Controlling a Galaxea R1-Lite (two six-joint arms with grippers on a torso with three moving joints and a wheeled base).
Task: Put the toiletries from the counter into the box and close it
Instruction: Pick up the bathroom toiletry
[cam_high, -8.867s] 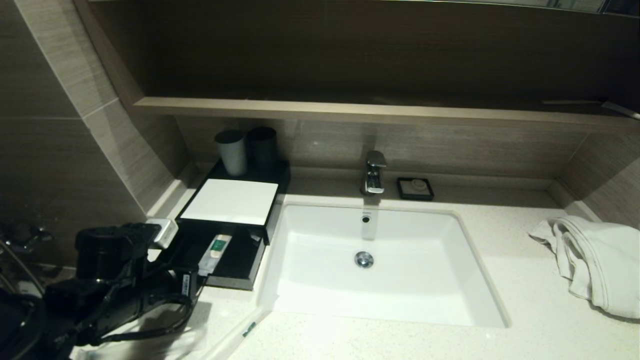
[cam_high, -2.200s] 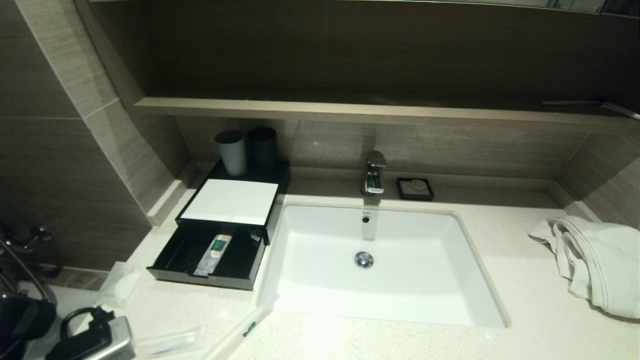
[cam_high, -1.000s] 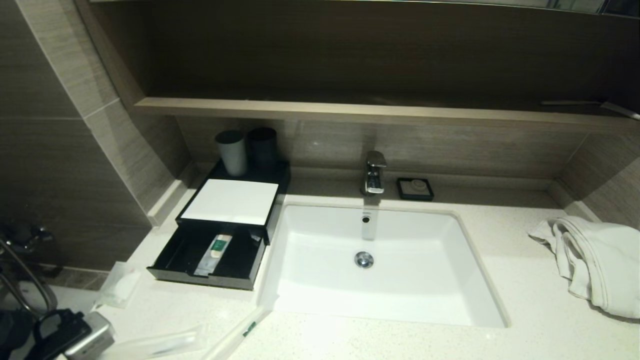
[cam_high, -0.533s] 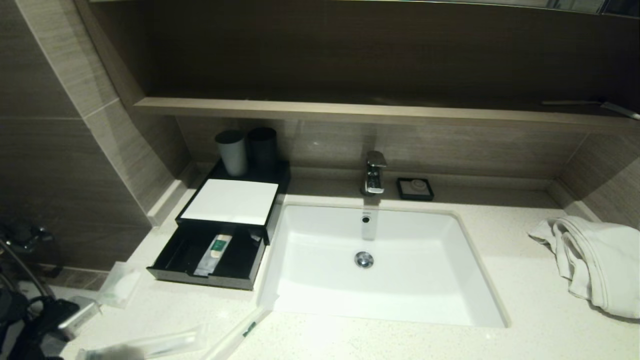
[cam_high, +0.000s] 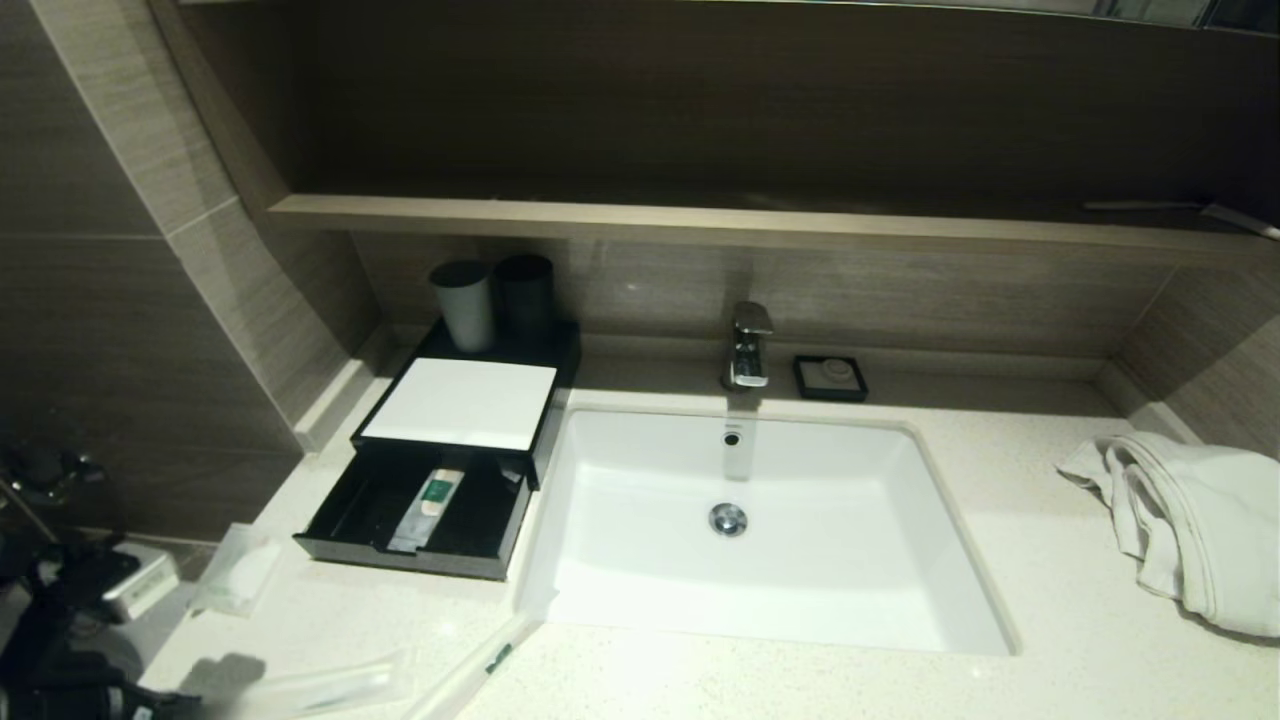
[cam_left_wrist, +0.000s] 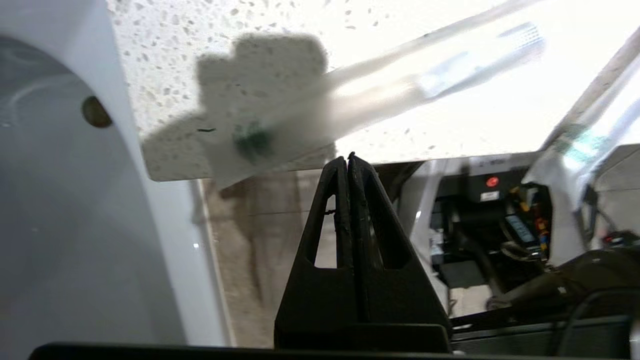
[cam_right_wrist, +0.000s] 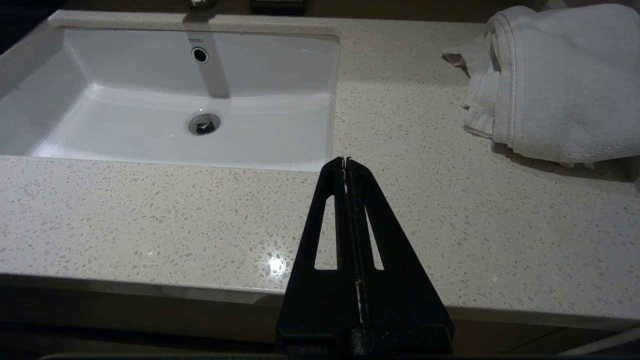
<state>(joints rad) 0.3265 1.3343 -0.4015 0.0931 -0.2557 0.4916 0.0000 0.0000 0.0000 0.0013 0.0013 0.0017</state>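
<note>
The toiletries are seen in two places. Nearest, at the front left of the surface (cam_high: 760, 690), one long thin sachet (cam_high: 330, 685) lies flat by the front edge, and a second long sachet with a green mark (cam_high: 480, 665) lies slanted just beside it, toward the front left corner of the basin (cam_high: 760, 600). In the left wrist view the first sachet's end with its green mark (cam_left_wrist: 252, 140) overhangs the edge of the surface. The left hand (cam_left_wrist: 348, 159) is held off the front left corner, just short of that overhanging end; its fingers are pressed together and nothing is gripped. In the head view only the left arm's dark body (cam_high: 70, 620) is seen, low at the left edge.

The right hand (cam_right_wrist: 346, 160) is parked in front of the surface to the right of the basin, fingers closed on nothing.

A little farther back, a small squarish clear packet (cam_high: 238, 580) rests at the left edge, near the front left corner of the box (cam_high: 455, 405). The box's drawer (cam_high: 415, 555) is pulled out, and a sachet with a green label (cam_high: 430, 505) lies inside.

Behind the box's white top panel two cups (cam_high: 465, 300) stand. At the far right a white towel (cam_high: 1190, 520) is heaped.
</note>
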